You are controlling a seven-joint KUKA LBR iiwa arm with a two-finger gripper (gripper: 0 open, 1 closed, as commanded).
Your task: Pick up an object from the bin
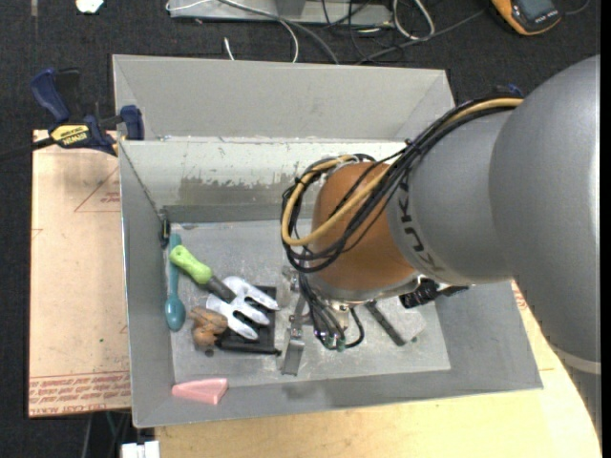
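My gripper (310,346) hangs low over the bin floor, left of the middle and near the front wall. It stands open with nothing between its fingers, and its left fingertip (291,353) is almost on the floor. Just to its left lies a black flat piece (246,344). The pronged head of a garden fork rests over that piece, with a brown lumpy thing (204,327) beside it. None of them sits between the fingers.
The garden fork's green handle (191,265) and a teal spoon (174,303) lie by the left wall. A pink wedge (200,388) sits in the front left corner. A dark bar (387,325) lies right of the gripper. The arm and its orange cover hide the bin's right half.
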